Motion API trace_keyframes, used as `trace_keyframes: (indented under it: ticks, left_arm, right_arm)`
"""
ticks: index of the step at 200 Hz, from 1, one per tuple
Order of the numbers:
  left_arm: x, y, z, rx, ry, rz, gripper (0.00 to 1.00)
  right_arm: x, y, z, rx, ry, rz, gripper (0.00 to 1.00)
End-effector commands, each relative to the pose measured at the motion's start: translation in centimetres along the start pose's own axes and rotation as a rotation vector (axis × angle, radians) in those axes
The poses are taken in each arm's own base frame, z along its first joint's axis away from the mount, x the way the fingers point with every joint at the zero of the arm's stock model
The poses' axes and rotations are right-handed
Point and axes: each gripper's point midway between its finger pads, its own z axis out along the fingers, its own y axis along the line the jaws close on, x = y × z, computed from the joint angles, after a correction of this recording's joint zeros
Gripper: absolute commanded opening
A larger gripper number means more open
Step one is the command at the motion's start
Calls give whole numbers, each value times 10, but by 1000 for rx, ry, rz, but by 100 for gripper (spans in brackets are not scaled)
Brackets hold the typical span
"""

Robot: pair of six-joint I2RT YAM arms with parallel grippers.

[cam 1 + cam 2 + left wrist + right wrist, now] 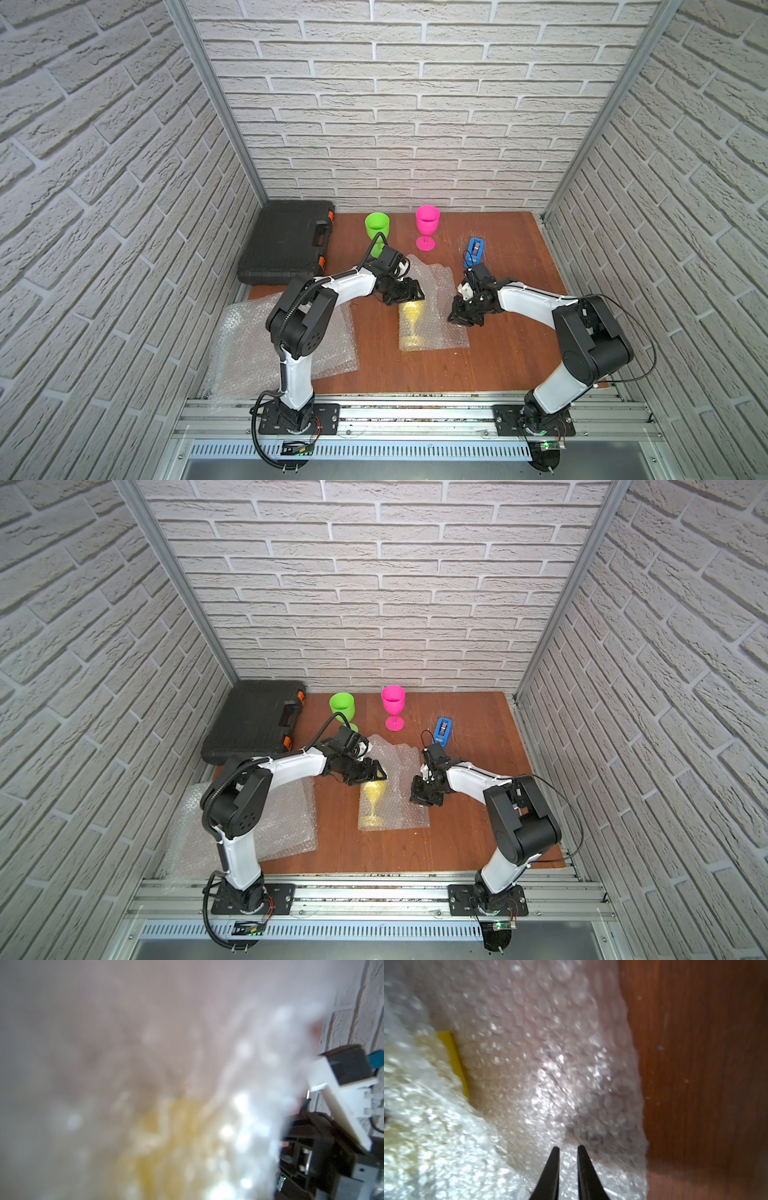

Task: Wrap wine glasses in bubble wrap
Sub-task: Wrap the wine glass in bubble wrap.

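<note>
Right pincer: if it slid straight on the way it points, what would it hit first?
Probably the bubble wrap just ahead of the right pincer, beside the yellow goblet; depth is unclear.

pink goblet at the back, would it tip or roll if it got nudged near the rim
The pink goblet stands upright on a thin stem and small round foot, so it would likely tip. Its round bowl would probably roll once down. Looks like light plastic.

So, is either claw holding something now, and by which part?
Right claw: nothing, its jaws slightly apart over the bubble wrap. Left claw: at the bowl end of the wrapped yellow goblet; a grip cannot be told.
</note>
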Motion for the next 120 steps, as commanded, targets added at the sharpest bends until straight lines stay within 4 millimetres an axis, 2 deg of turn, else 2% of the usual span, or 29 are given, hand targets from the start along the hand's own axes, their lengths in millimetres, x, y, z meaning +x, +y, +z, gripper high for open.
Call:
trace_keyframes:
  ticks: [1,26,74,94,120]
  left_arm:
    - [-13,-1,-10,30,-83,-26,66]
    - [-9,18,-7,-24,-86,-69,63]
    - [-8,18,-4,-1,-97,-67,67]
    - [-7,16,-5,7,-90,-63,61]
    - [-6,15,-5,18,-83,-69,55]
  right_arm:
    - [7,-7,1,14,13,7,17]
    - [9,-10,2,25,22,8,15]
    - [5,-4,-11,34,0,-11,14]
    - [1,9,-28,13,-40,-37,15]
    - [5,39,-48,-62,-56,-97,15]
